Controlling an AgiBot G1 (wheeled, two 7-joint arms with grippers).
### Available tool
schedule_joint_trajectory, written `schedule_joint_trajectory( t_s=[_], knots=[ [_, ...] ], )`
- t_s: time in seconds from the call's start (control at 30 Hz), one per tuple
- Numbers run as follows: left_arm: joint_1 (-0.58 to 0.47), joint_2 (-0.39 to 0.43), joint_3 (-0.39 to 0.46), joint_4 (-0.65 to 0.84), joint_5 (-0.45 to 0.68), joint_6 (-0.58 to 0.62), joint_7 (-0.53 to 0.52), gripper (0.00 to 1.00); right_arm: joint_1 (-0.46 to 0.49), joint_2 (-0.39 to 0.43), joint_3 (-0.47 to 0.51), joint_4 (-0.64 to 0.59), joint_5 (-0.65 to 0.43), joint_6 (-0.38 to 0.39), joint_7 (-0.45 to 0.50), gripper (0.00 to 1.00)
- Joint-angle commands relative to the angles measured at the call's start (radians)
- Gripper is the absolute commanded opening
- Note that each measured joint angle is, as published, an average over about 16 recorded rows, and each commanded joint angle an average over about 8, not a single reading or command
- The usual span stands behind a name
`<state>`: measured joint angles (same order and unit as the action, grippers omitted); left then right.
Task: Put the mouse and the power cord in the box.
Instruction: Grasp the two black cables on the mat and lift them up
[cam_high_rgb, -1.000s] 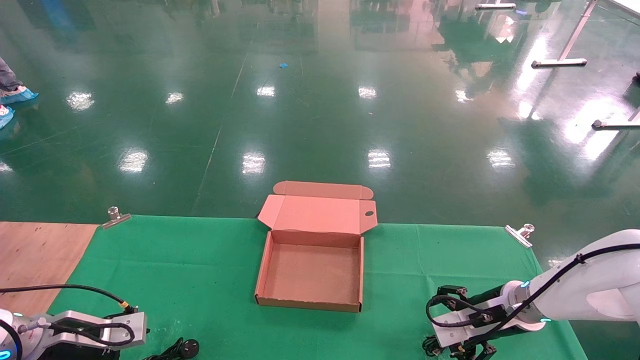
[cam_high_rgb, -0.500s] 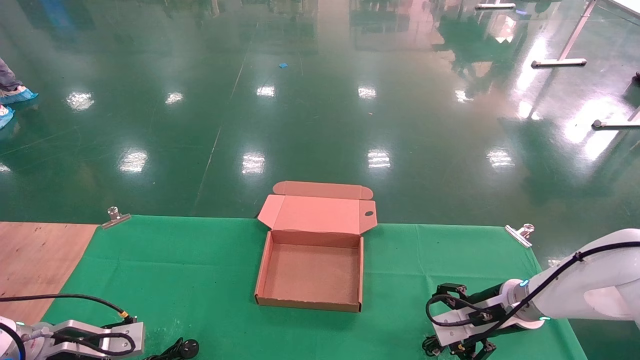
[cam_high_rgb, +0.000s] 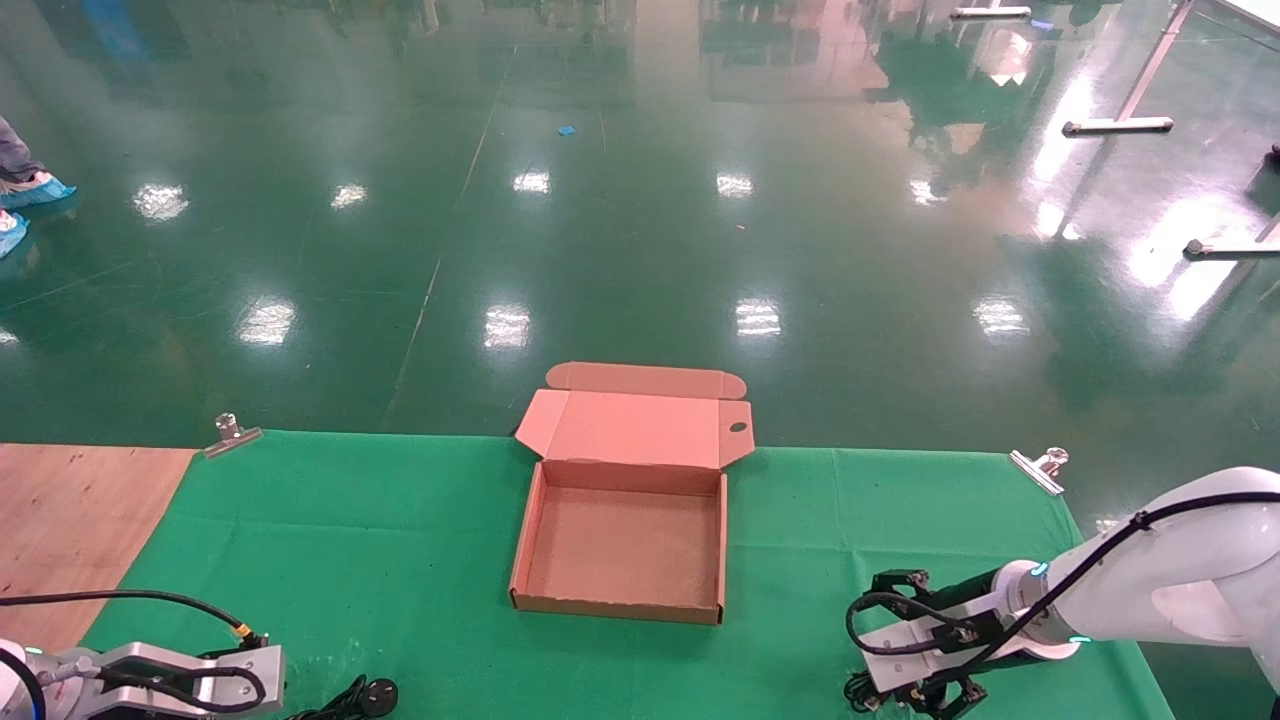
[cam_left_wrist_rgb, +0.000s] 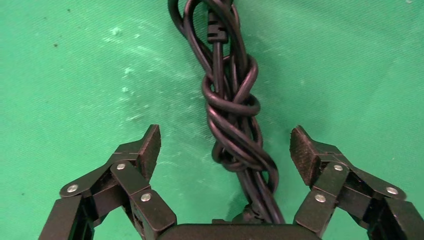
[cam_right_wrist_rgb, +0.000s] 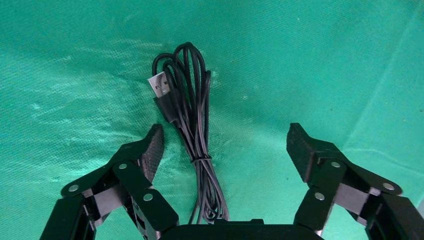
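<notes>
The tan box lies open and empty at mid-table, its lid folded back. The power cord, a thick twisted black bundle, lies on the cloth between the fingers of my left gripper, which is open and low over it. The cord's round plug shows at the front left. My right gripper is open and points down at the front right. The mouse's thin tied cable with its USB plug lies between its fingers, close to one pad. The mouse body is hidden.
A green cloth covers the table, held by metal clips at the far corners. Bare wood shows at the left. Beyond the far edge is glossy green floor with a person's blue-covered feet.
Both arms have sunk a little toward the cloth; the left wrist slid slightly left and down. The box and the cord's plug have not moved.
</notes>
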<state>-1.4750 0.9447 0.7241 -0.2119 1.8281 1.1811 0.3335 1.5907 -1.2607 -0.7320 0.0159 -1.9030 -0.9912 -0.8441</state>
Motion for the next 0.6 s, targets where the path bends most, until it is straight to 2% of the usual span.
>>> schedule_joint_trajectory(
  t_s=[0.03, 0.6],
  knots=[
    [-0.003, 0.0, 0.0, 0.006, 0.001, -0.002, 0.005, 0.0, -0.001, -0.002, 0.0, -0.002, 0.0, 0.007, -0.001, 0.0],
    [-0.021, 0.009, -0.005, 0.053, -0.008, 0.007, 0.042, 0.0, 0.004, -0.003, 0.001, -0.01, 0.001, 0.029, -0.007, 0.0]
  ],
)
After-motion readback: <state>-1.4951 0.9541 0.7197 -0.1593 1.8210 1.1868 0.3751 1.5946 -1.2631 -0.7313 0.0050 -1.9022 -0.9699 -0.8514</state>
